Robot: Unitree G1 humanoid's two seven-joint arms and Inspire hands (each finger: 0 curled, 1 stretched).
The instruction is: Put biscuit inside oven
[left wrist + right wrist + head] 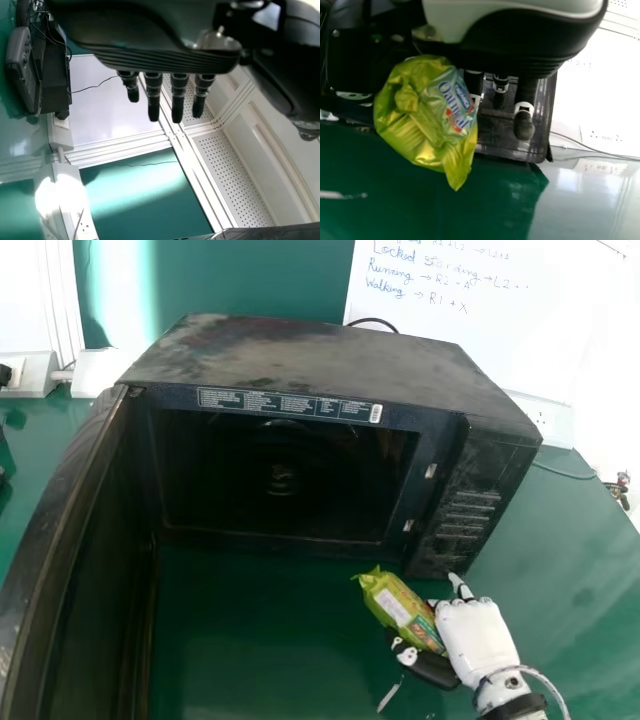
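Biscuit packet (402, 610): we see it in front of the oven (300, 355), outside the cavity (280, 475) and near the opening's lower right corner, tilted, its crimped end up and to the left.
Right hand (478, 640): we have it pinching the biscuit packet between thumb and fingers; one finger points forward at the oven's lower right front corner – whether it touches, we cannot tell.
Left hand (153, 95): its fingers are spread and straight in the left wrist view, with nothing between them.
Door (95, 570): swung wide open on the oven's left side, reaching toward us.
Packet print: we find a pale panel on the yellow-green wrapper in the head view, and in the right wrist view large blue lettering beside a small blue and red logo.
Oven label: a long strip (285, 403) of small white print in boxes runs above the opening, with a barcode at its right end.
Control panel (468, 515): rows of buttons to the right of the opening, their marks too small for us to make out.
Whiteboard (540, 340): behind the oven – we see handwritten lines in blue, with arrows, along its upper part.
Table (590, 575): green, under the oven.
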